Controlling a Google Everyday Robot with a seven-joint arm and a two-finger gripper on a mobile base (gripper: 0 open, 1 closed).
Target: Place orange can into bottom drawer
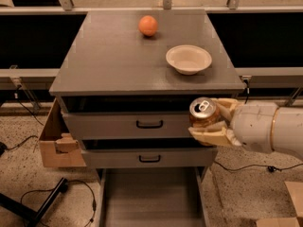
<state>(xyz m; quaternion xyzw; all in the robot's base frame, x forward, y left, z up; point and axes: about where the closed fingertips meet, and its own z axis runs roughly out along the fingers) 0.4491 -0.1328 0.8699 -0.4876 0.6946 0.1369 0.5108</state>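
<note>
Starting at the far left, a brown cardboard box (53,141) sits on the speckled floor right against the side of the grey cabinet, and a black cable (28,193) trails over the floor below it. The cabinet's tabletop (109,65) carries a round orange fruit (148,25) near its back edge and, to the right and closer to the front, a pale shallow bowl (188,59); the two stand apart. Under the tabletop, the top drawer (118,126) and the middle drawer (113,159) each show a black handle at the centre. Both look slightly ajar, with a dark gap above each front. Lowest of all, the bottom drawer (151,197) is pulled far out, its plain flat grey floor facing up.

Further right, the orange can (203,115) is off the tabletop and in the air, upright with its silver top and pull tab showing, in front of the right end of the top drawer's face. It hangs well above the bottom drawer, near that drawer's right side. The end effector (207,121) holds it, one tan finger (226,107) behind the can and the other (210,136) across its front, closed narrowly around it. A thick white arm (270,129) runs off the right edge, and another cardboard box (286,209) sits in the lower right corner
</note>
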